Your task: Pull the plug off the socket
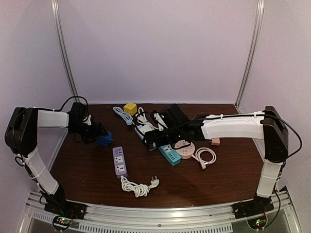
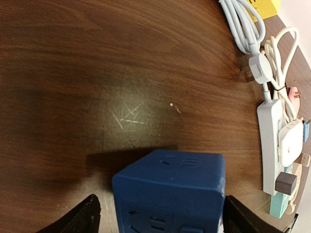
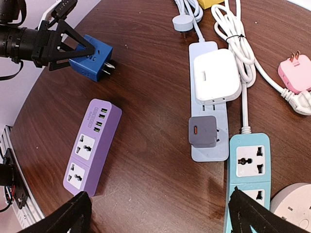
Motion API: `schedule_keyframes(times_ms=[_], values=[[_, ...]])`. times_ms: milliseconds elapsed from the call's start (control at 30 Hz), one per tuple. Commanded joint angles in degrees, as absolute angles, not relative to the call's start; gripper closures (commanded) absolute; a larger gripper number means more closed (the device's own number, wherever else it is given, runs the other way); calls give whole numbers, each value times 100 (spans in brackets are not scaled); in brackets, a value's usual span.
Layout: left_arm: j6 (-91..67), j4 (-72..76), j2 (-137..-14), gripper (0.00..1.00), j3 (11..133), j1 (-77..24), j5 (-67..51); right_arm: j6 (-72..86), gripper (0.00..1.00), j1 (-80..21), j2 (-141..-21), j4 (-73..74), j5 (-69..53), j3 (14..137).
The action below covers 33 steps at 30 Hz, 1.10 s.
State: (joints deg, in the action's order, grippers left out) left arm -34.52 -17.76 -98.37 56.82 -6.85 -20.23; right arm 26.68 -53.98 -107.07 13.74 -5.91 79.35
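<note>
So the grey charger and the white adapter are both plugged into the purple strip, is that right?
No. The grey charger and the white adapter are both plugged into the pale strip, not the purple strip; the right wrist view shows it.

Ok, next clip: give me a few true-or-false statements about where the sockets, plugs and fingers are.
1. The blue cube socket sits between the left fingers. True.
2. The purple power strip has a plug in it. False: its outlets are all empty.
3. A white adapter and a grey charger are plugged into the pale power strip. True.
4. The right fingers are shut on the grey charger. False: they stand wide apart, gripping nothing.
</note>
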Motion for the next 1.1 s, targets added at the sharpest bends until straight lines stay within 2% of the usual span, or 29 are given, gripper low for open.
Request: schedule_keyframes(times_ms=[0,200,367,633,767,1067], values=[[-3197,-2063,-9491,12,5791,-642,-1672,2582,0,-5378,-10776,1441,-420,8083],[-3173,-2175,-9235,16,5700,-642,-1598,2583,0,-5379,-10818,1440,-393,8083],[-3188,-2193,-9121,28,5538,-644,-1521,2577,0,-5379,-10869,1441,-382,8126],[-3175,-2312,-8741,29,5546,-642,-1598,2132,2,-5379,-11268,1617,-29,8628],[-3173,-2514,-8414,28,5618,-671,-1636,1890,7,-5379,-11643,1839,323,9055],[-3336,-2760,-7489,28,5639,-1025,-1755,1671,30,-5144,-12236,2047,473,9522]])
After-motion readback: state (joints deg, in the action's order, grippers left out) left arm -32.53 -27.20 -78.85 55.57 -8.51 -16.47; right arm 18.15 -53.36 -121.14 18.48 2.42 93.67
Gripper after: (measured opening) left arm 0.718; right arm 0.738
